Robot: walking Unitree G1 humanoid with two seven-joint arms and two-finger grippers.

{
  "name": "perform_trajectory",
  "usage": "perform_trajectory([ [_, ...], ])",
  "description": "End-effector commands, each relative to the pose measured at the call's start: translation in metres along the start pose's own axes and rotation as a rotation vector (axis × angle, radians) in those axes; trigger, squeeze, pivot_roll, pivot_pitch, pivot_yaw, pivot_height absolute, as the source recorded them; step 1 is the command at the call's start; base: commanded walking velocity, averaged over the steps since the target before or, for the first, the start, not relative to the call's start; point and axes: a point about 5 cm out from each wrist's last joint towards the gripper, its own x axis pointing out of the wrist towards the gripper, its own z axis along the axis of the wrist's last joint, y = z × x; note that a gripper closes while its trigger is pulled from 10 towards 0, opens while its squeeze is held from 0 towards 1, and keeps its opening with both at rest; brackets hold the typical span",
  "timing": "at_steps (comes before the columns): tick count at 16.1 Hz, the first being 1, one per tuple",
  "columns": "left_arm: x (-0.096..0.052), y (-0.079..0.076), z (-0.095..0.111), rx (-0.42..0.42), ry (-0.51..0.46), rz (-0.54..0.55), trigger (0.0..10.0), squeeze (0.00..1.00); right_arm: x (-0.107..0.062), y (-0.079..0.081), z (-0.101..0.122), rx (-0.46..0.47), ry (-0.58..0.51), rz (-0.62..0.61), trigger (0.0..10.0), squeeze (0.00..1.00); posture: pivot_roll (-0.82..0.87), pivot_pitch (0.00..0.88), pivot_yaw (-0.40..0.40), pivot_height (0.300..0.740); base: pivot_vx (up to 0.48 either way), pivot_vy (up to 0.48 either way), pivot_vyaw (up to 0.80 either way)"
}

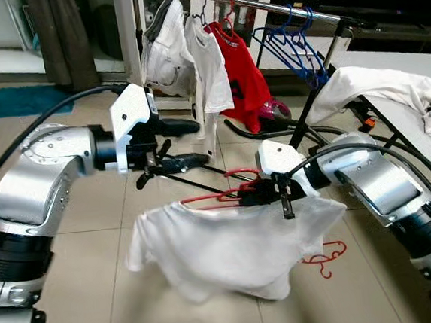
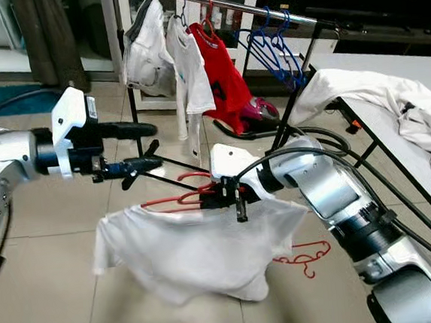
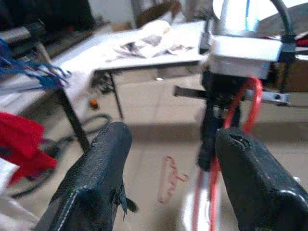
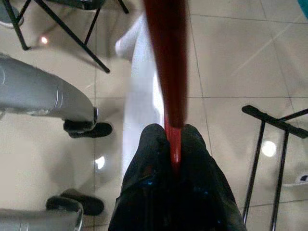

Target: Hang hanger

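Head views: right gripper (image 1: 267, 192) pinches red hanger (image 1: 219, 198) carrying white shirt (image 1: 223, 248), held off floor, well short of clothes rail (image 1: 262, 5). Grip at hook end keeps shirt hanging free for transfer. Left gripper (image 1: 187, 143) spread, empty, between hanger and rail, likely ready to steady. Spare red hanger (image 1: 326, 257) on floor below shirt.

Left wrist view: fingers (image 3: 91, 180) wide apart; red hanger beyond.

Right wrist view: fingertips (image 4: 156, 154) pressed on hanger wire (image 4: 169, 62).
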Motion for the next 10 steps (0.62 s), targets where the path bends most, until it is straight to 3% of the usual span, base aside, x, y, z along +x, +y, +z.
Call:
perform_trajectory([
  [1,0.006,-0.007,-0.008,-0.029,0.041,-0.050,10.0,1.00,-0.002,-0.004,0.005,-0.003,0.003,-0.017,10.0,0.00,0.07,0.000,-0.152,0.740,0.000,0.000,0.00],
  [2,0.008,-0.012,-0.019,-0.031,0.100,-0.074,10.0,1.00,-0.002,-0.005,0.008,-0.003,-0.009,-0.017,10.0,0.00,0.07,0.000,-0.147,0.740,0.000,0.000,0.00],
  [3,0.010,-0.013,-0.024,0.002,0.146,-0.071,10.0,0.00,-0.002,-0.004,0.009,-0.003,-0.016,-0.012,10.0,0.00,0.07,0.000,-0.146,0.740,0.000,0.000,0.00],
  [5,0.012,-0.011,-0.027,0.045,0.187,-0.047,10.0,0.00,-0.002,-0.003,0.009,-0.004,-0.018,-0.010,10.0,0.00,0.07,0.000,-0.145,0.740,0.000,0.000,0.00],
  [6,0.018,-0.018,-0.019,0.017,0.147,-0.130,10.0,0.00,-0.001,-0.002,0.009,0.000,-0.020,-0.008,10.0,0.00,0.07,0.000,-0.145,0.740,0.000,0.000,0.00],
  [8,0.020,-0.020,-0.018,0.021,0.154,-0.156,10.0,0.00,-0.001,-0.002,0.009,0.002,-0.019,-0.010,10.0,0.00,0.06,0.000,-0.134,0.740,0.000,0.000,0.00],
  [9,0.024,-0.016,-0.023,0.025,0.185,-0.128,4.4,0.00,0.000,-0.002,0.008,0.004,-0.021,-0.012,10.0,0.00,0.06,0.000,-0.134,0.740,0.000,0.000,0.00],
  [10,0.026,-0.013,-0.025,0.026,0.195,-0.115,2.2,0.00,0.000,-0.001,0.008,0.006,-0.023,-0.011,10.0,0.00,0.06,0.000,-0.131,0.740,0.000,0.000,0.00],
])
